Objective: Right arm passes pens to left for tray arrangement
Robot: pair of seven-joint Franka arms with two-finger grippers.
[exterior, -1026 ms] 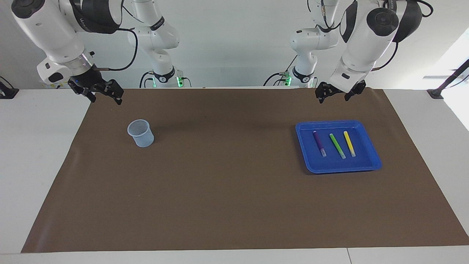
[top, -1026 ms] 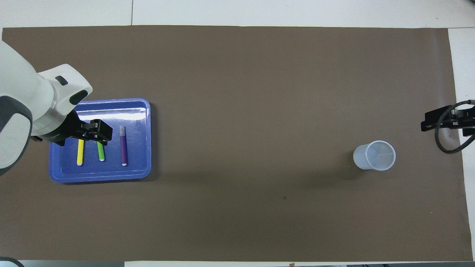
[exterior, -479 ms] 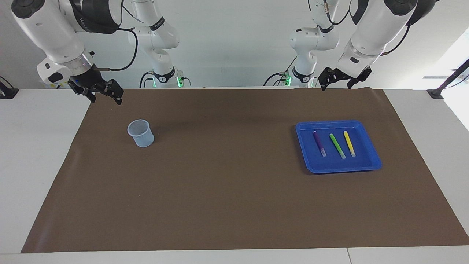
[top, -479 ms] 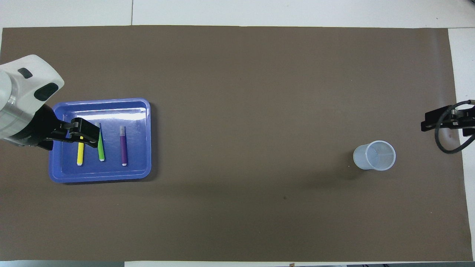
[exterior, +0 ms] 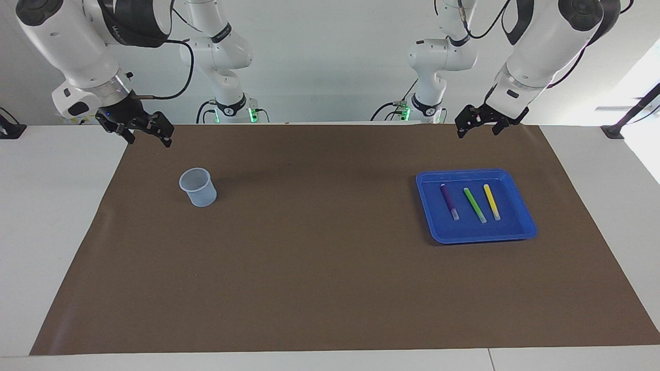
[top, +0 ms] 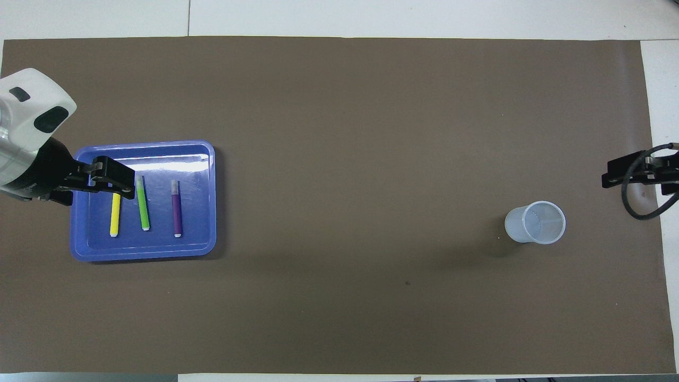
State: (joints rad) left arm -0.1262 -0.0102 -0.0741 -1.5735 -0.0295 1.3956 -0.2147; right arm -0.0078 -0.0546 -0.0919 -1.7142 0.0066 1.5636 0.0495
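While all three pens lie side by side in the tray (exterior: 428, 206), purple (exterior: 449, 201), green (exterior: 474, 205) and yellow (exterior: 491, 201) in a neat row, neither arm has anything in hand. Left end effector (exterior: 484, 122) hangs up in the air, fingers spread wide and empty, over the tray on the worktop. Right end effector (exterior: 138, 129) is also wide and empty, up over the mat's side at the right arm's end, with the cup (exterior: 197, 187) sitting near it, well apart from the tray.
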